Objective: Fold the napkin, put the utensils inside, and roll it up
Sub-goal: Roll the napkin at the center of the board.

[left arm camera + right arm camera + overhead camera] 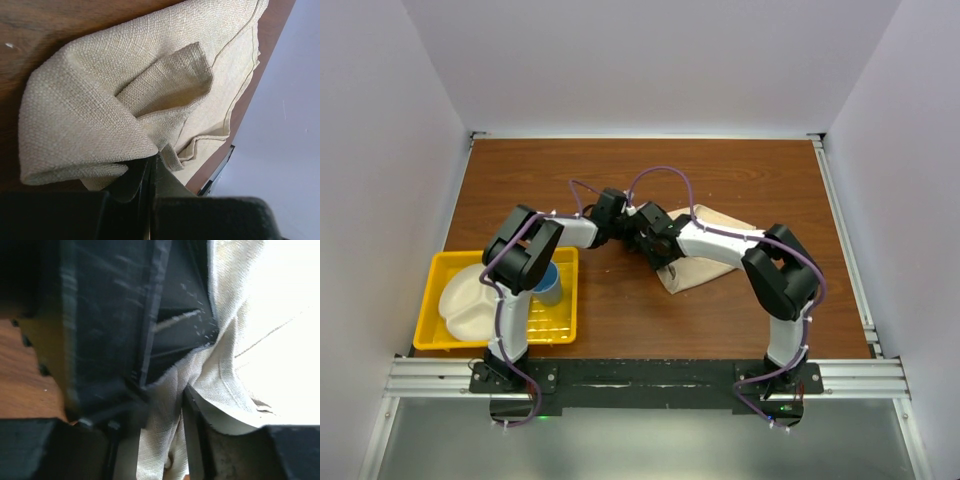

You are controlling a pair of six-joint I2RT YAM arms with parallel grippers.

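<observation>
Left tool [150, 167] tips half-hidden under bunched napkin [85, 115] fold

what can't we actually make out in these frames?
- Knife: in no view; whether it lies under the napkin cannot be told.
- Top view: the right arm covers the napkin's middle.
- Right wrist: blurred; a black body fills the left side, glare washes out the cloth; whether the right tool grips cloth is unclear.
- Left wrist: top edge cuts off the napkin's far end.
</observation>
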